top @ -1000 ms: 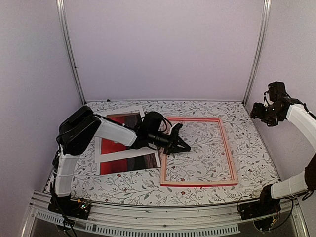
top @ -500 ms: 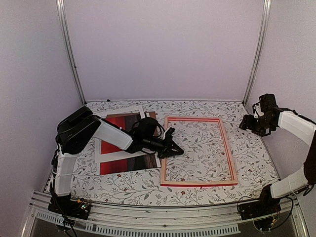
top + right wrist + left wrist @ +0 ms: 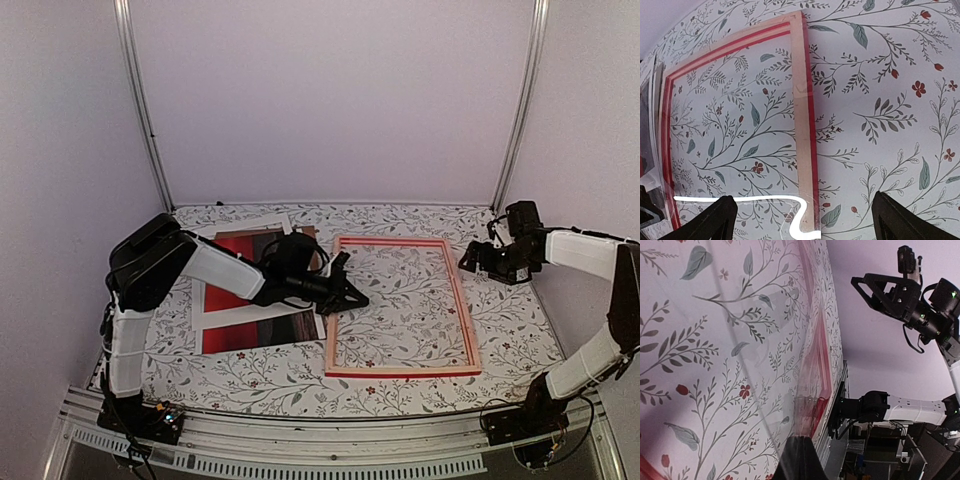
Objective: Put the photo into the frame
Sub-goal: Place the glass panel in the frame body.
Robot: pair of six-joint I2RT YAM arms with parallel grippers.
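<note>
Floral-printed worktop [image 3: 520, 330] is carrying everything flat. At left the photo [image 3: 225, 298], glossy red and streaky brown, is lying outside the frame [image 3: 400, 372], so I judge insertion undone. The left hand [image 3: 350, 296] is sitting clenched at its left rail; contents unclear. Thin, red-faced and pale-edged, that rectangle is lying empty. The right hand [image 3: 468, 265] is hovering spread, grasping nothing.
</note>
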